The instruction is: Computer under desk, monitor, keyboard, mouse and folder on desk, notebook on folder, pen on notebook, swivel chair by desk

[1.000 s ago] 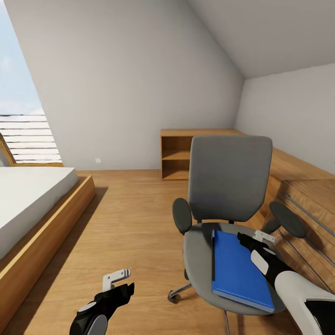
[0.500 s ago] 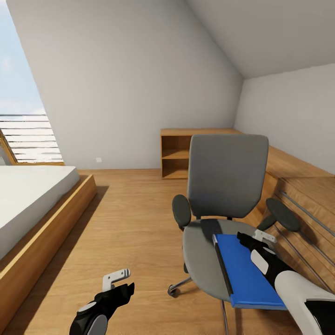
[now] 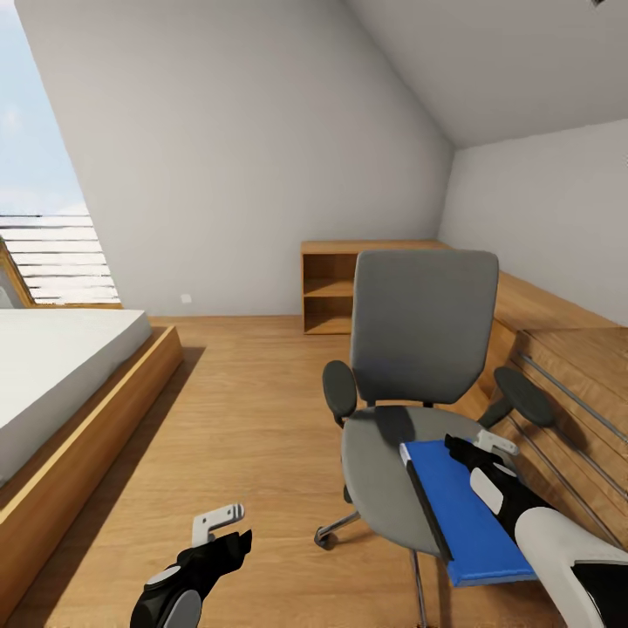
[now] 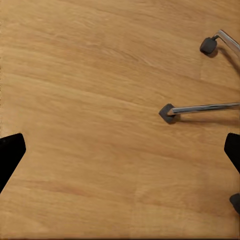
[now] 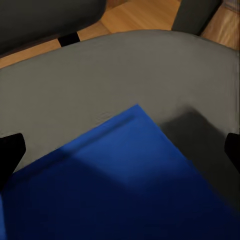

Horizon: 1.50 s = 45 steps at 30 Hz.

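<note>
The grey swivel chair [image 3: 425, 327] stands right of centre on the plank floor, its back towards the far wall. The blue folder [image 3: 458, 510] is held askew above its seat [image 3: 375, 462], with its near end hanging past the seat's front-right edge. My right gripper [image 3: 475, 447] holds the folder near its far right corner. In the right wrist view its fingers stand wide apart over the folder [image 5: 110, 185] and the seat [image 5: 125, 75]. My left gripper [image 3: 222, 523] is open, low over bare floor left of the chair. The left wrist view shows the chair's metal leg [image 4: 200, 108] and a caster [image 4: 207, 45].
A bed on a wooden platform [image 3: 52, 375] fills the left side, under a skylight [image 3: 44, 235]. A low wooden shelf cabinet [image 3: 336, 288] stands against the far wall. A stepped wooden unit [image 3: 567, 349] runs close along the chair's right side. Open floor lies between the bed and the chair.
The folder has been lifted and moved towards the seat's front-right edge and now overhangs it. The chair sits slightly farther away in the picture. Both grippers hold the same places in the view.
</note>
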Motion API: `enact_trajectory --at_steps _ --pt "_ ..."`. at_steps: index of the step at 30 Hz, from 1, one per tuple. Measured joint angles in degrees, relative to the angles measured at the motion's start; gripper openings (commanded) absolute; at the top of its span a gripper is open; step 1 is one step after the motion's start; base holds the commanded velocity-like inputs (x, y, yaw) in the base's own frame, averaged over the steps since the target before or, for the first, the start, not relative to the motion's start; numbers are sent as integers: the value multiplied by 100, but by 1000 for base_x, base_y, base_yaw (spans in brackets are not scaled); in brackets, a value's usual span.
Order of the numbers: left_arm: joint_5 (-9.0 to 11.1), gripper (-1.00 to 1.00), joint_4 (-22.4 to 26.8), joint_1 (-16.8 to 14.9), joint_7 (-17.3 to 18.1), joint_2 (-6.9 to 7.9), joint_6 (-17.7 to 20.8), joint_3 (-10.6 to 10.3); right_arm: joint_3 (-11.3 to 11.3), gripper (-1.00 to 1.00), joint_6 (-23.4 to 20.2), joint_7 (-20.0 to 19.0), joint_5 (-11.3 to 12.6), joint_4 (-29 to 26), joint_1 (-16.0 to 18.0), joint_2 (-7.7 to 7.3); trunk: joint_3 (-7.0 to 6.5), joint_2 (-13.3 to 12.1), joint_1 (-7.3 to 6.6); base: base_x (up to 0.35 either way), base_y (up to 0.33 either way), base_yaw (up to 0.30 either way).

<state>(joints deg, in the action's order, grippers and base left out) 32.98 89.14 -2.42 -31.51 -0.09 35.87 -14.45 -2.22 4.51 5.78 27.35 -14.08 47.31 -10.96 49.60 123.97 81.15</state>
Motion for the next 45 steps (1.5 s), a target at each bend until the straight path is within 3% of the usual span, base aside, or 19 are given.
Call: enact_trajectory --at_steps 31,45 --pt "-5 100 0 0 -24 0 0 2 -3 100 6 -7 4 6 0 8 0 0 -1 -49 0 0" --pt "-18 100 1 0 -35 0 0 0 -21 100 11 -6 38 68 -5 8 -250 -560 -308 0 0 0"
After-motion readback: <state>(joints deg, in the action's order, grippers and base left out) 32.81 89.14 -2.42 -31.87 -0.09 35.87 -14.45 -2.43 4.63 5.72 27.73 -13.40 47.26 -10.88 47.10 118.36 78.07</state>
